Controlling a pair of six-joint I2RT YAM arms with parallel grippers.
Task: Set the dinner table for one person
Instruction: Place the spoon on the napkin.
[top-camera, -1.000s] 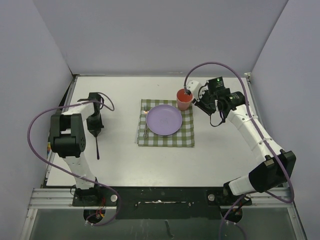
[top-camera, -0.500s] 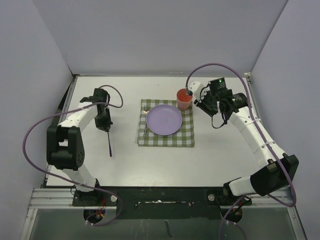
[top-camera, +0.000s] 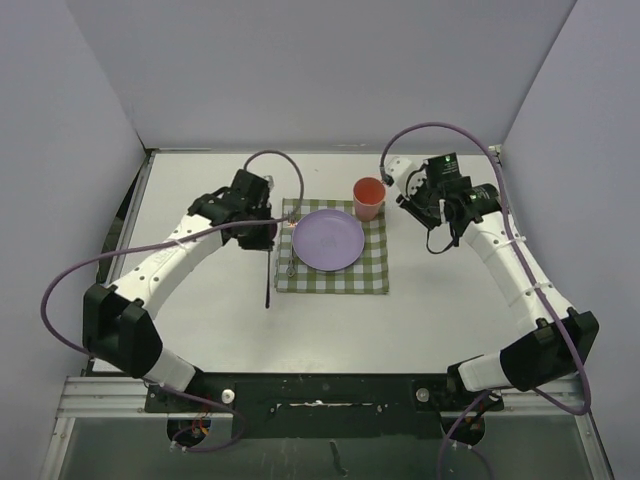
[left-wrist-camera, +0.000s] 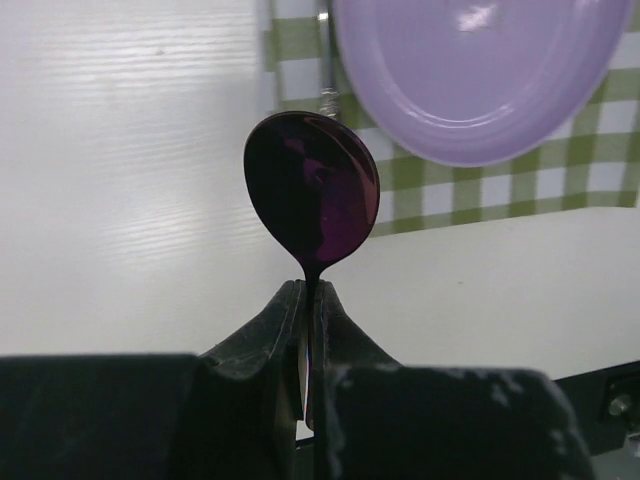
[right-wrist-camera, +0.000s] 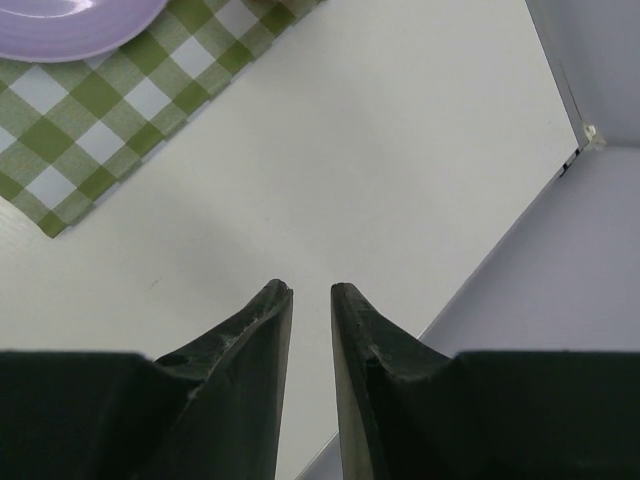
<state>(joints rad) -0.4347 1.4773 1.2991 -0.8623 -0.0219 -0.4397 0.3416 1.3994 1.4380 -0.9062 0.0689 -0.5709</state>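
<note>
My left gripper (top-camera: 262, 238) is shut on the neck of a dark purple spoon (top-camera: 268, 285), held above the dinner table (top-camera: 440, 290) at the left edge of the green-and-white checked cloth (top-camera: 340, 276). In the left wrist view the spoon's bowl (left-wrist-camera: 312, 200) sticks out past the gripper (left-wrist-camera: 308, 290), near the lilac plate (left-wrist-camera: 470, 70). The plate (top-camera: 328, 240) sits on the cloth, with a fork (top-camera: 291, 252) to its left and a red cup (top-camera: 369, 197) at the far right corner. My right gripper (top-camera: 408, 196) is open and empty, just right of the cup.
In the right wrist view the gripper (right-wrist-camera: 310, 290) hovers over bare tabletop (right-wrist-camera: 350, 150), with the cloth corner (right-wrist-camera: 120, 120) at upper left and the grey side wall (right-wrist-camera: 560, 330) at lower right. Grey walls close in the table on three sides.
My left arm has carried the spoon rightward from the table's left side to the cloth's left edge. My right gripper has barely moved and is still just right of the cup.
</note>
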